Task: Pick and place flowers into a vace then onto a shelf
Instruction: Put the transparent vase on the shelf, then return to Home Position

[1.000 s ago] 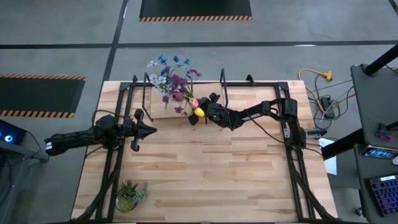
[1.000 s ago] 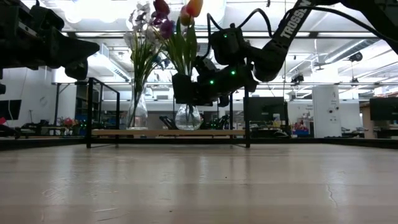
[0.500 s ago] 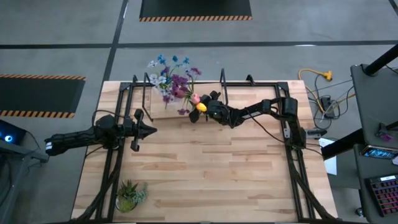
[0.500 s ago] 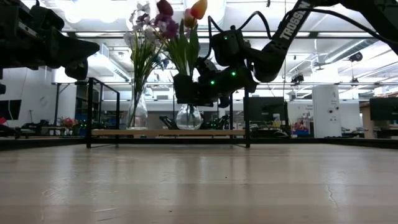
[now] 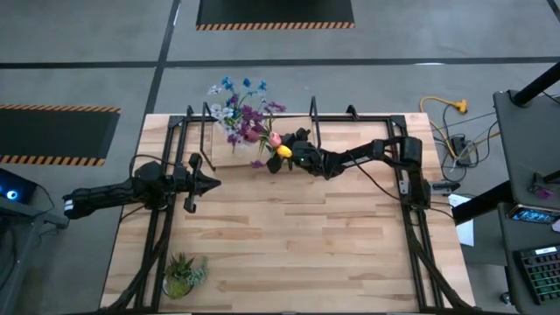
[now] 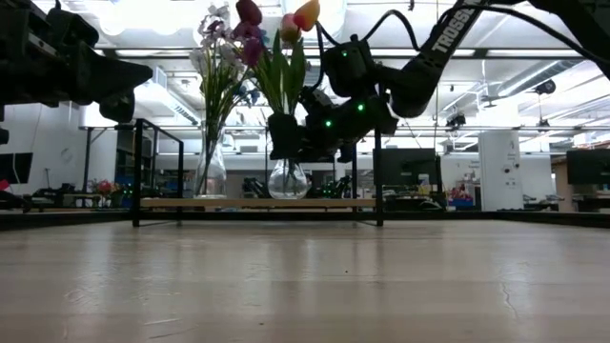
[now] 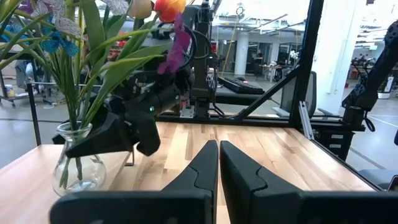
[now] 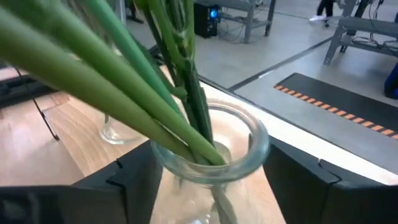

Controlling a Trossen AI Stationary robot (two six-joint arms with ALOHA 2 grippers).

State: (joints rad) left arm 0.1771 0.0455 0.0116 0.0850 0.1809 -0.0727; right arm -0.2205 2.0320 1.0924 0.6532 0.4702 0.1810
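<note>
Here the right gripper (image 6: 286, 136) is opening around the neck of a round glass vase (image 6: 288, 179) at the far end of the table (image 5: 289, 245). In the right wrist view the two dark fingers (image 8: 134, 180) stand open on both sides of the glass rim (image 8: 214, 163), with the green stems going down through the opening. From the low view the vase bottom seems to be at or just above the plank of the shelf (image 6: 257, 203); I cannot tell if it already touches. A second vase (image 6: 211, 171) with blue and white blooms stands on the same plank, near to it. The flowers (image 6: 276, 38) in the first vase are tulips, purple, pink and orange-yellow.

The left gripper (image 7: 218, 163) waits over the left part of the table with its fingers pressed together and nothing between them. A small potted plant (image 5: 182, 274) stands at the near left corner.

I judge the vase is fragile and smooth, so it can slip or crack if squeezed too hard. The narrow neck under the rim is the good place to hold, because the lip stops it from sliding down. The tall stems make it top-heavy, and they are light and flexible, so the vase should stay upright and not brush the neighbouring bouquet.
</note>
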